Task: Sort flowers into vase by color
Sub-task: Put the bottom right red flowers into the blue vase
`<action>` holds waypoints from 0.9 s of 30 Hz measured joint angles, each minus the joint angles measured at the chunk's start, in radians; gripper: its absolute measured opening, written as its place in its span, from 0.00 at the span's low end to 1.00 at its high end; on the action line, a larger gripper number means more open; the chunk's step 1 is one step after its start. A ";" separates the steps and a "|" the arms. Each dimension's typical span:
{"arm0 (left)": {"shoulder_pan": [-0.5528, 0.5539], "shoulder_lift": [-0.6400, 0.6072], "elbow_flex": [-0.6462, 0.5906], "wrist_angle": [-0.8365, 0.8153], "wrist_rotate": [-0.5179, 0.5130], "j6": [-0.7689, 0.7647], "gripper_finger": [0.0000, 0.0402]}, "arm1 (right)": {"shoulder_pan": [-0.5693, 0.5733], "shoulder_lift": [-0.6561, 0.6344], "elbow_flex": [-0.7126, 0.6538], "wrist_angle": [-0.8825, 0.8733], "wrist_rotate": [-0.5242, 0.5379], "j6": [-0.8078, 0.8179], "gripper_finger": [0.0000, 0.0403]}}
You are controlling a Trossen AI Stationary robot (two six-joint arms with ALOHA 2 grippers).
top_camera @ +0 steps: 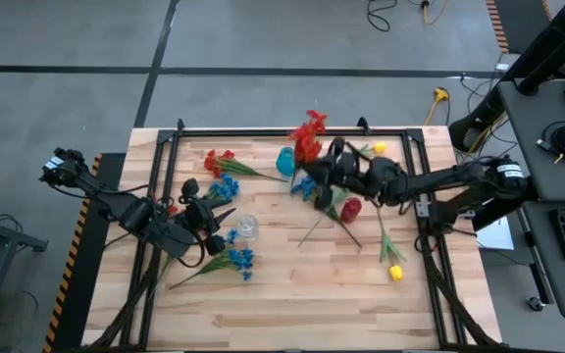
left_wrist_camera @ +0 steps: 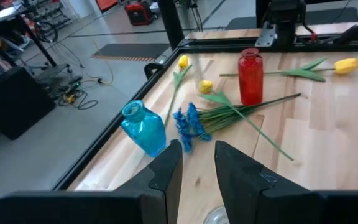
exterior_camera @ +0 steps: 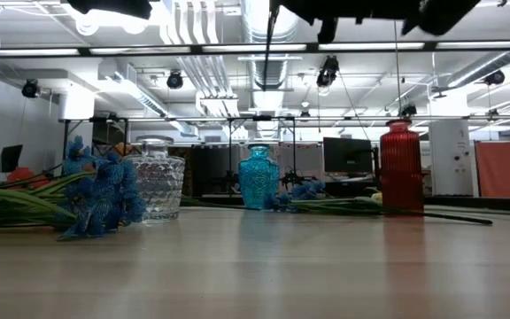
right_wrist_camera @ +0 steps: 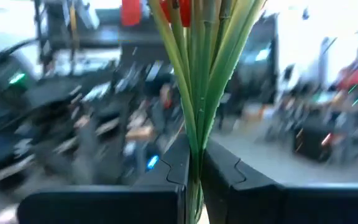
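My right gripper (top_camera: 328,175) is over the table's far middle, shut on a bunch of red flowers (top_camera: 308,137), beside the blue vase. My left gripper (top_camera: 220,216) hovers open near the clear vase (top_camera: 247,227), which stands on its base. The blue vase (top_camera: 284,160) stands farther back. Blue flowers lie flat on the table at its middle (top_camera: 303,186), left (top_camera: 225,186) and near left (top_camera: 239,260). A red flower (top_camera: 219,158) lies at the far left. Yellow flowers (top_camera: 395,273) lie to the right. My right gripper pinches several green stalks (right_wrist_camera: 196,140) of the red bunch between its two fingers. The stalks run across the fingers, and the red heads (right_wrist_camera: 171,9) stand beyond them. The bunch is lifted clear of the table.
A black frame rail (top_camera: 292,129) runs round the wooden table top. In the left wrist view the blue vase (left_wrist_camera: 143,127), the red vase (left_wrist_camera: 249,76) and loose blue flowers (left_wrist_camera: 189,123) lie ahead of my left gripper (left_wrist_camera: 197,168). Bare wood shows along the near edge.
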 joint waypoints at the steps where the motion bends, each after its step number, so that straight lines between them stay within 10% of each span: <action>1: 0.000 0.000 0.000 -0.001 0.000 0.002 0.19 | -0.020 0.019 -0.002 0.052 0.000 -0.024 0.04; 27: 0.000 0.000 0.000 -0.009 -0.006 0.024 0.19 | -0.261 0.284 0.077 0.198 0.005 -0.118 0.04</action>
